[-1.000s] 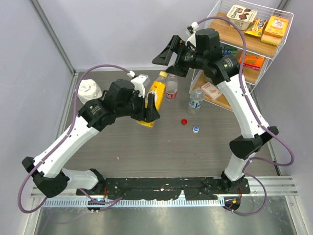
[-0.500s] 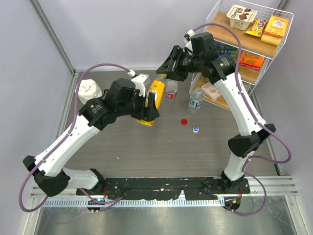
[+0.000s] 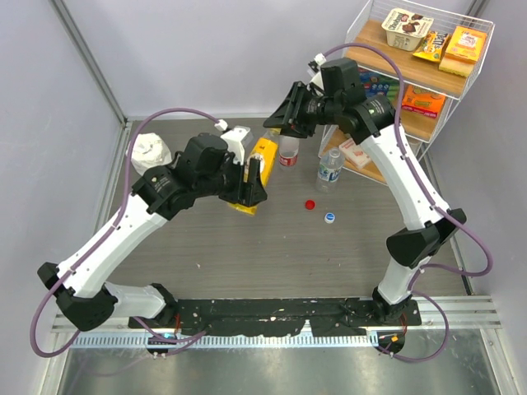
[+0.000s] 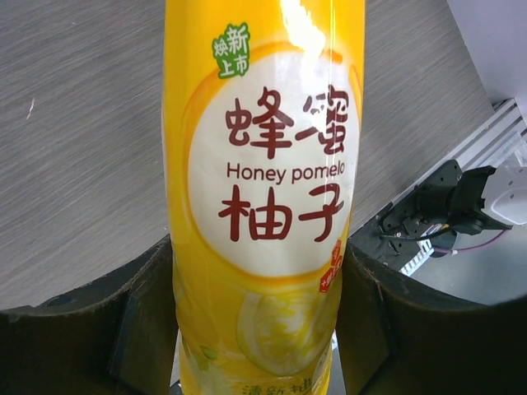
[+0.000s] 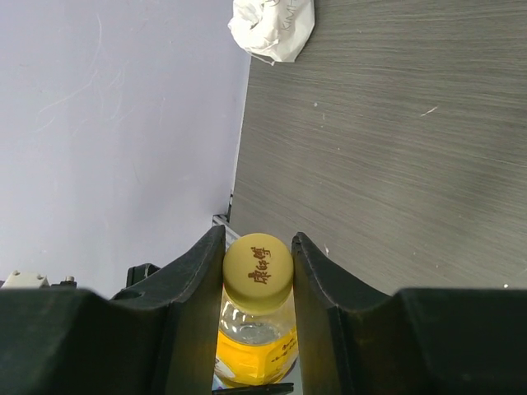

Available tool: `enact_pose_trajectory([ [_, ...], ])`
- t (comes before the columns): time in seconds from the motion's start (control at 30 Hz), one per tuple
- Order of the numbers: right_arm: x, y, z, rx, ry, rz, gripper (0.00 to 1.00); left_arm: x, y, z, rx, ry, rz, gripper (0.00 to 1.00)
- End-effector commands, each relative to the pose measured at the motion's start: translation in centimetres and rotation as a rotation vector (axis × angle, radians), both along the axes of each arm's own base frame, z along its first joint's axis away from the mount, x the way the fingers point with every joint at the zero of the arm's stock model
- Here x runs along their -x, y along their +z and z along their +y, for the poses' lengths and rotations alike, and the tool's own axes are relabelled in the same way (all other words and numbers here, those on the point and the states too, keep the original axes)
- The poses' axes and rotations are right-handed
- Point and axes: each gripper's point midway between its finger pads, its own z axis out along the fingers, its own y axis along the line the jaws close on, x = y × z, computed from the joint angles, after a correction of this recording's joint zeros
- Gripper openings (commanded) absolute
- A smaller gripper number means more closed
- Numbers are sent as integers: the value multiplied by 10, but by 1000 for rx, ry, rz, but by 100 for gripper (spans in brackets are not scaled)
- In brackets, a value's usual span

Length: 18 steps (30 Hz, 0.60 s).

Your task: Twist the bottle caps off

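**Three bottles, two caps off**

Top view: three bottles toward the far edge of the table (image 3: 214, 247): yellow bottle (image 3: 262, 163), tall clear bottle (image 3: 288, 151), small clear bottle (image 3: 330, 169). Red cap (image 3: 310, 204) and pale cap (image 3: 329, 218) lie loose.

Left wrist: left fingers (image 4: 123, 329) grasp the yellow bottle, labelled "Honey pomelo", 蜂蜜柚子.

Right wrist: right fingers (image 5: 198, 288) clenched on its yellow cap (image 5: 258, 263), brown characters on top.

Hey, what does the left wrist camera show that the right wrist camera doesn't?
Only the left wrist: the Honey pomelo label on the yellow bottle, whose body the left end effector clamps. Only the right wrist: the yellow cap, pinched by the right end effector, and a crumpled white tissue. Both: the yellow bottle and the grey table.
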Motion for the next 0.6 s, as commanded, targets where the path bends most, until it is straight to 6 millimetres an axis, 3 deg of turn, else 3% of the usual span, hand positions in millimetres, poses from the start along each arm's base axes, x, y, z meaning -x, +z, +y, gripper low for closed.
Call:
enact_pose_trajectory([
  [0.0, 22, 46, -2, -67, 77, -159, 2, 6, 27, -2, 96, -5, -50, 36],
  [0.1, 31, 53, 2, -106, 132, -198, 2, 11, 32, -8, 141, -26, -36, 35],
  [0.13, 41, 68, 5, -154, 178, -241, 2, 13, 34, -10, 159, -38, -31, 36],
  [0.3, 73, 99, 3, -271, 266, -353, 2, 33, 48, -24, 269, -123, 16, 33],
  [0.4, 93, 110, 1, -326, 332, -396, 2, 43, 65, -28, 354, -155, 25, 33],
  [0.43, 106, 125, -3, -360, 358, -440, 2, 47, 70, -29, 381, -166, 27, 32],
  [0.57, 133, 148, -11, -438, 416, -505, 2, 63, 92, -32, 478, -230, 28, 31],
])
